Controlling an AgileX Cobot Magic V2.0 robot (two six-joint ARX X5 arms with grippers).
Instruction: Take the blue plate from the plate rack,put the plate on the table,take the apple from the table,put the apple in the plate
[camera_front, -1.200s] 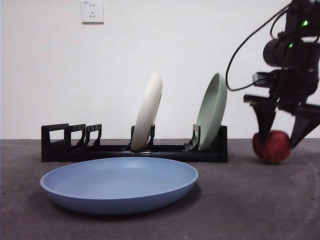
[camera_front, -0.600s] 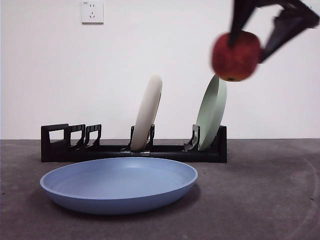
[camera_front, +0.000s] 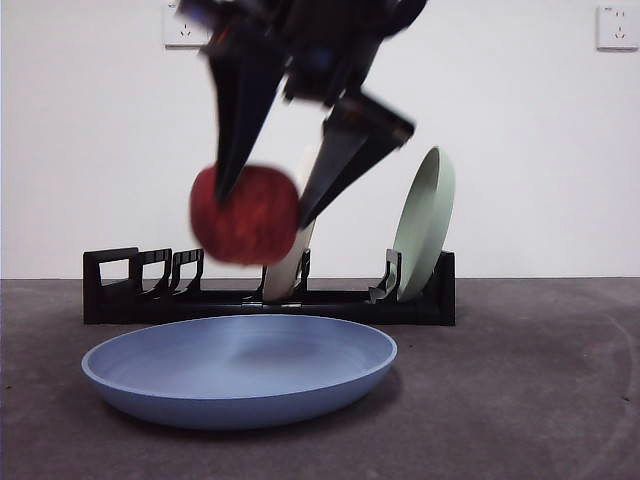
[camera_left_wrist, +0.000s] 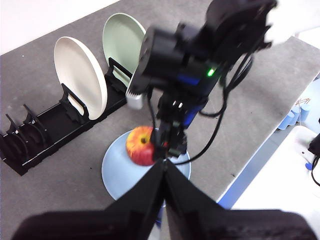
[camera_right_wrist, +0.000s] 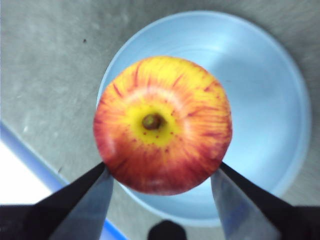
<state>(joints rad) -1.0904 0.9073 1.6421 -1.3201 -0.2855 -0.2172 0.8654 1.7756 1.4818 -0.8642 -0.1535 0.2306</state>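
My right gripper (camera_front: 262, 205) comes down from above, shut on the apple (camera_front: 245, 215), which hangs in the air over the middle of the blue plate (camera_front: 240, 370). The right wrist view shows the apple (camera_right_wrist: 162, 125) stem end up, pinched between the two jaws, with the blue plate (camera_right_wrist: 265, 95) right below it. The plate lies flat on the table (camera_front: 520, 400) in front of the plate rack (camera_front: 130, 290). My left gripper (camera_left_wrist: 164, 165) is held high and back, shut and empty, looking down on the apple (camera_left_wrist: 141, 146) and blue plate (camera_left_wrist: 117, 172).
A cream-white plate (camera_left_wrist: 80, 75) and a pale green plate (camera_front: 425, 225) stand upright in the rack. The rack's left slots (camera_front: 160, 270) hold nothing. The table's edge (camera_left_wrist: 260, 165) runs close beside the blue plate, with white and blue items beyond it.
The right gripper has lifted the apple off the table at the right, swung it left across the rack, and lowered it to just above the blue plate.
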